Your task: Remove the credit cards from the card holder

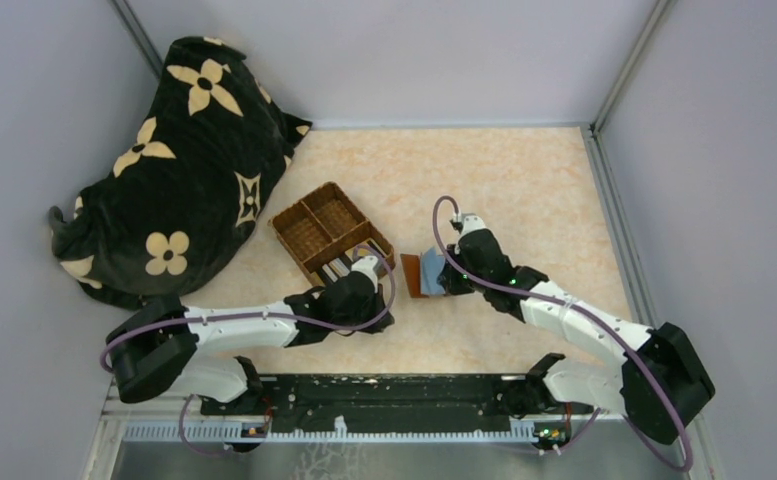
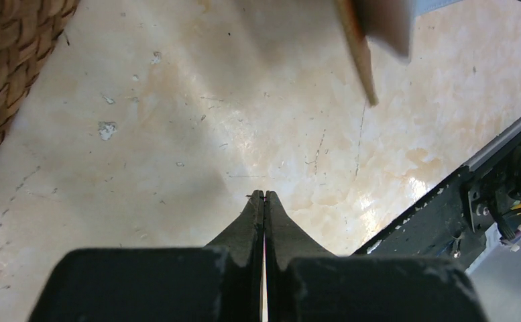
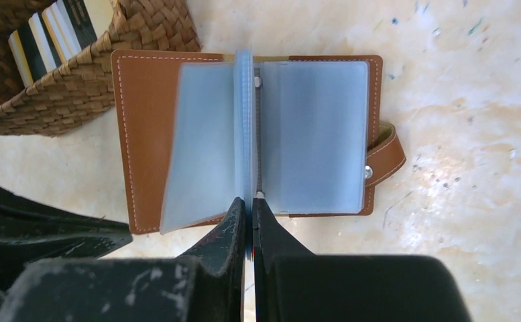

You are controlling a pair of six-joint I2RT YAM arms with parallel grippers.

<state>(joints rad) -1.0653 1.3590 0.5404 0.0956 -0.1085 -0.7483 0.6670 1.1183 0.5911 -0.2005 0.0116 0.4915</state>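
Note:
The card holder [image 3: 143, 134] lies open on the table, reddish-brown with grey-blue plastic sleeves [image 3: 314, 134]. Its middle sleeves [image 3: 244, 121] stand upright. My right gripper [image 3: 251, 200] is shut on their near edge; a thin blue sliver sits between the fingers, and I cannot tell whether a card is in the pinch. In the top view the right gripper [image 1: 448, 274] is at the holder's [image 1: 414, 275] right side. Several credit cards [image 3: 49, 33] stand in the basket's near compartment [image 1: 339, 266]. My left gripper [image 2: 264, 194] is shut on nothing, just above the table beside the basket.
A woven three-compartment basket [image 1: 316, 222] stands left of the holder, and its wall [image 2: 9, 60] fills the left wrist view's left edge. A black cushion with tan flowers [image 1: 179, 160] fills the far left corner. The arms' black base rail [image 1: 384, 395] runs along the near edge.

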